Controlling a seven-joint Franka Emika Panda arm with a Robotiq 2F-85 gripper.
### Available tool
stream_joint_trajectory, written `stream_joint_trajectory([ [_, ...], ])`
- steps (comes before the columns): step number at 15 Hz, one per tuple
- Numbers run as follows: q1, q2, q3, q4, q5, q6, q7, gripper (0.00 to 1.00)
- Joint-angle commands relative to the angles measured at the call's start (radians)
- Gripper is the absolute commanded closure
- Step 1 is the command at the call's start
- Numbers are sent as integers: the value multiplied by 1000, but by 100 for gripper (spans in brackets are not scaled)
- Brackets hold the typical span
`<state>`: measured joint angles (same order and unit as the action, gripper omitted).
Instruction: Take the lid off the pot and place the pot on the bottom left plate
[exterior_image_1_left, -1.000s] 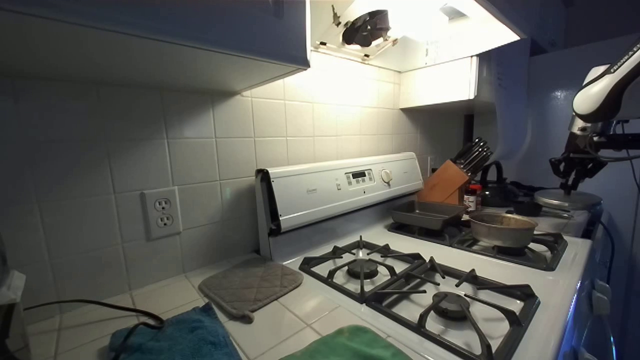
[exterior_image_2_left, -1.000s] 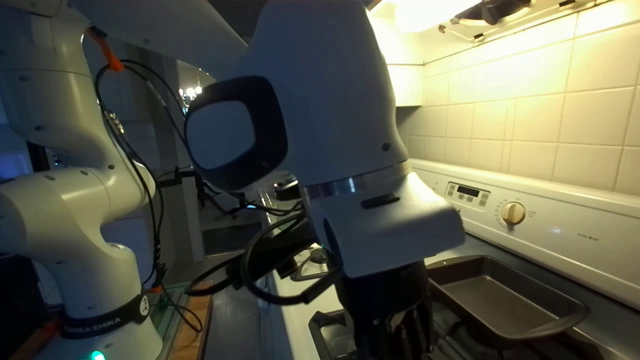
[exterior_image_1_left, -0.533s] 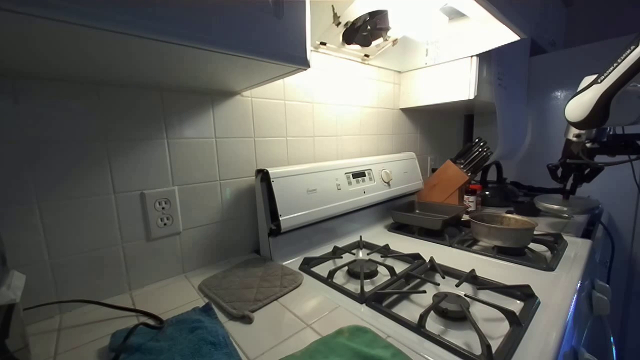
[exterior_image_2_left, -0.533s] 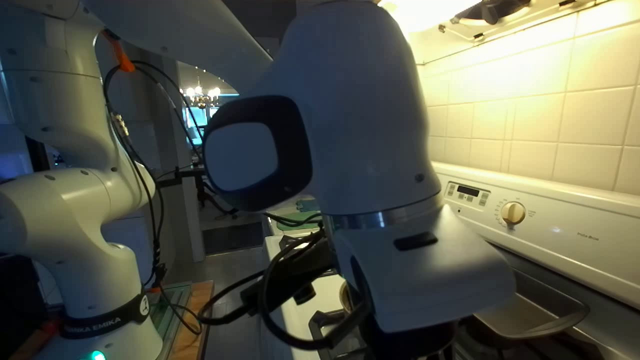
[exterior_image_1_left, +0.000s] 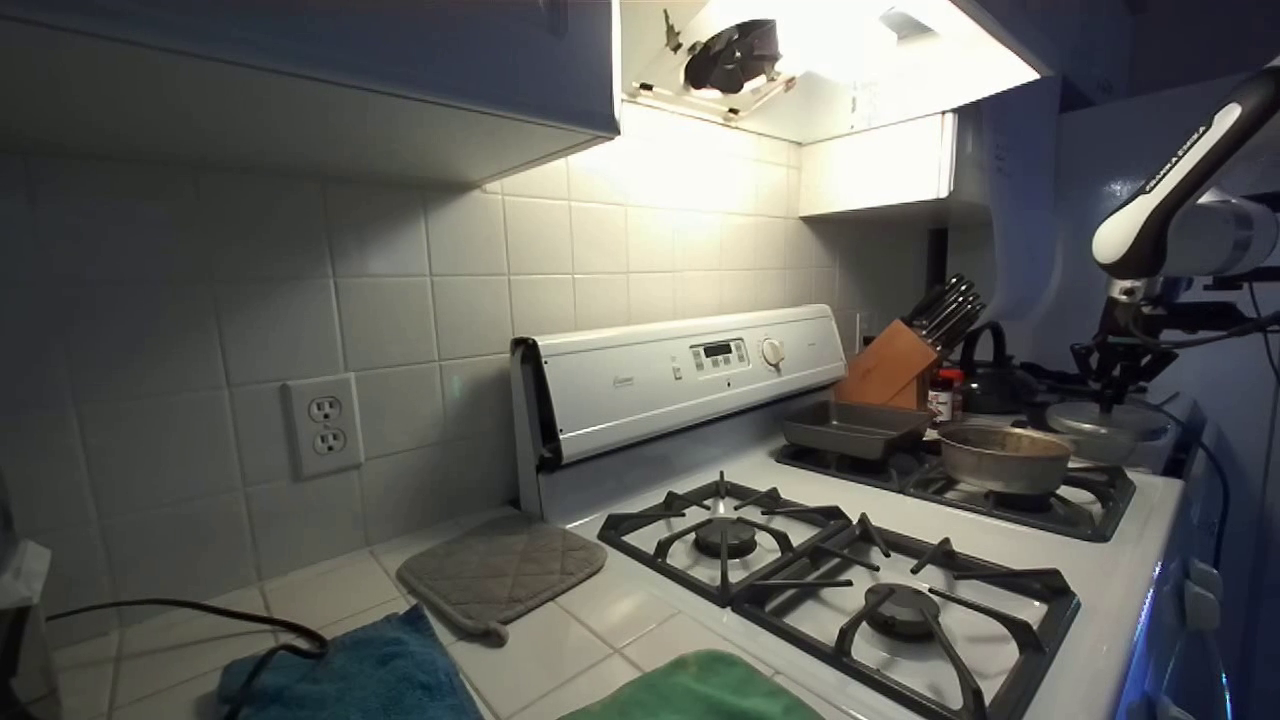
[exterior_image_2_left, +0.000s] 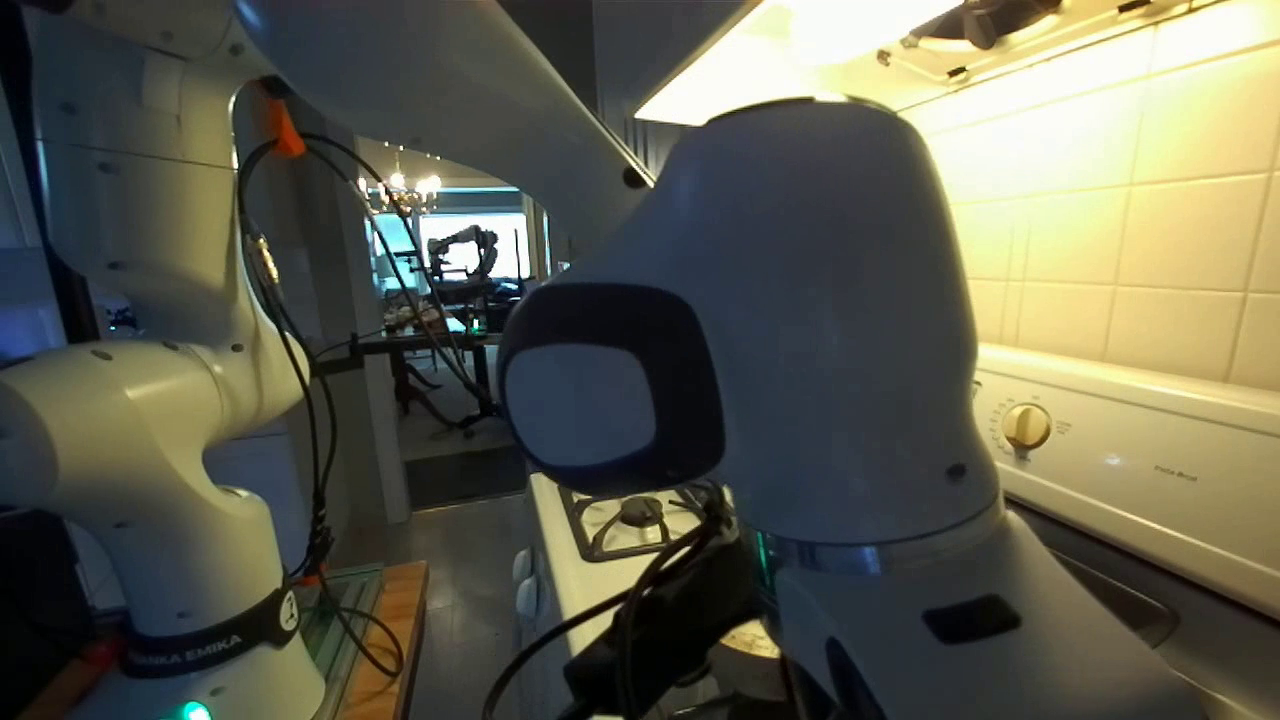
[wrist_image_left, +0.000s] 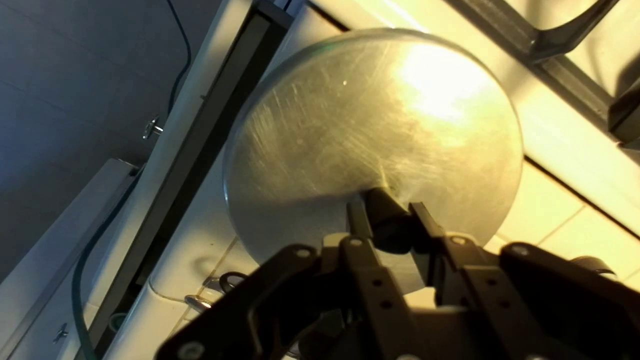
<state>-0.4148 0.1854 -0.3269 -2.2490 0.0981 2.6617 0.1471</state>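
White enamel forms the broad gas stove (exterior_image_1_left: 1000, 545), and beside it runs the pale tiled counter (wrist_image_left: 545, 210). The white, dark-trimmed robot arm (exterior_image_2_left: 840, 330) is the nearer of two; the other stands in the room beyond. Black cast-iron, round-capped burners (exterior_image_1_left: 725, 537) are set in two rows; I take the front-row burner (exterior_image_1_left: 903, 610) nearest the camera in an exterior view to be the bottom left plate. A dark rectangular baking pan (exterior_image_1_left: 855, 428) sits in the back row.

The wide, shallow grey metal pot (exterior_image_1_left: 1005, 460) stands upright and uncovered on the far front burner (exterior_image_1_left: 1025, 502), not yet on its target. The round silvery lid (wrist_image_left: 372, 145) is off it and, in the wrist view, covers part of the line where counter and stove meet; whether its rim touches anything below, I cannot tell. The jaws are closed from both sides on its dark knob (wrist_image_left: 392, 235).

On one relation the coming move turns: from the jaws, the pot lies close by, to the left and toward the camera in that exterior view, while the wrist view puts the stove to the upper right. Pot and lid are round, so neither offers a long axis. Likely the lid must be put down before the jaws can go to the pot's rim.

Counted, largest first: one stove, two arms, four burners, one baking pan, one pot, one lid, one knob.
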Motion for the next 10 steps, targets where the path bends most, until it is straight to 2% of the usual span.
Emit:
stream_joint_trajectory([
  [1, -9, 90, 8, 70, 78, 32, -59, 94],
  [10, -45, 176, 56, 143, 195, 58, -122, 94],
])
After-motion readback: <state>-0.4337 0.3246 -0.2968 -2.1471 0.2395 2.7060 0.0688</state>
